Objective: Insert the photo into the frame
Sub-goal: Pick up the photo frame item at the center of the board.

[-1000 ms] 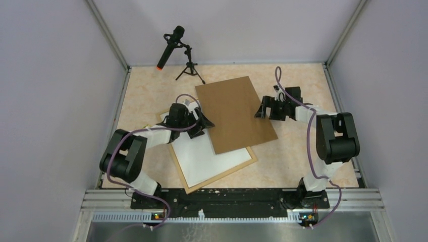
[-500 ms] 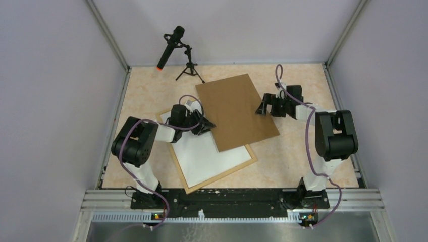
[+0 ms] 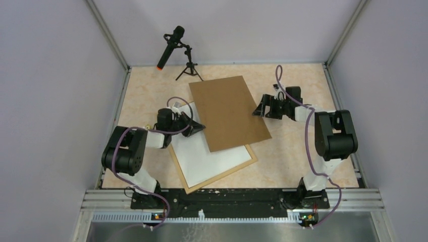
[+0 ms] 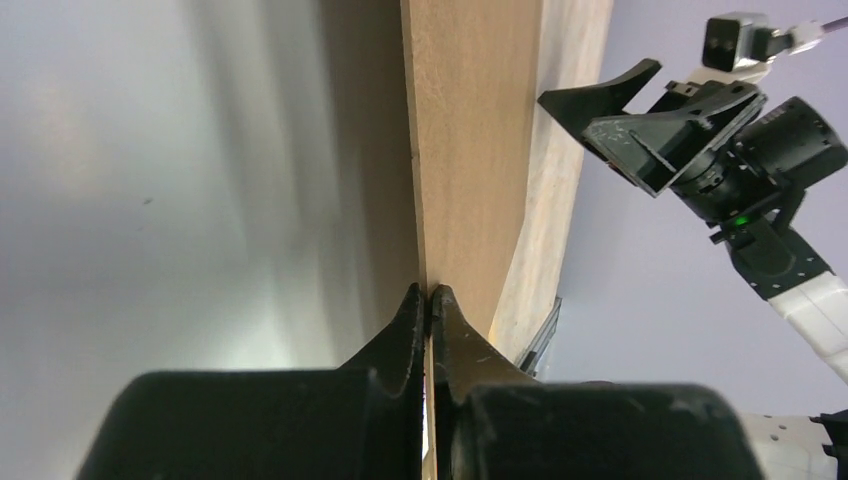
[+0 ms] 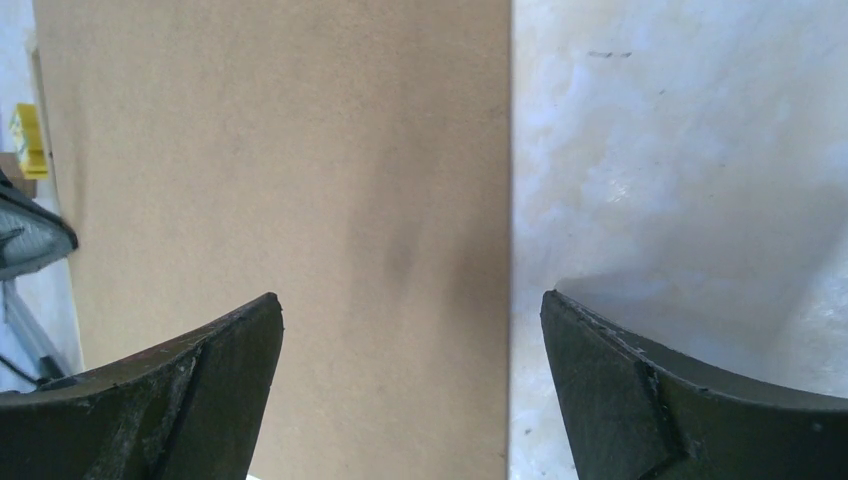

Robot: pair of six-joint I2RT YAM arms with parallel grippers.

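Observation:
A plain brown backing board (image 3: 228, 112) lies slantwise across the upper part of the frame (image 3: 218, 173), whose light wood rails enclose a white sheet (image 3: 207, 159). The photo is hidden. My left gripper (image 3: 196, 128) is shut on the board's left edge. In the left wrist view its jaws (image 4: 427, 292) pinch the thin board (image 4: 470, 150) edge-on, with the white sheet (image 4: 150, 200) to the left. My right gripper (image 3: 258, 109) stands open at the board's right edge. In the right wrist view it (image 5: 412, 300) straddles that edge, over the board (image 5: 280, 180) and the table (image 5: 680, 150).
A microphone on a small tripod (image 3: 174, 46) stands at the back left. Grey walls with metal posts close in the marbled table (image 3: 303, 85) on three sides. A small yellow patch (image 5: 28, 140) shows past the board's far side; what it is I cannot tell.
My left gripper has closed on the board's left edge and drawn back to the left. The board has shifted left with it. The right gripper has stayed open, nearly in place.

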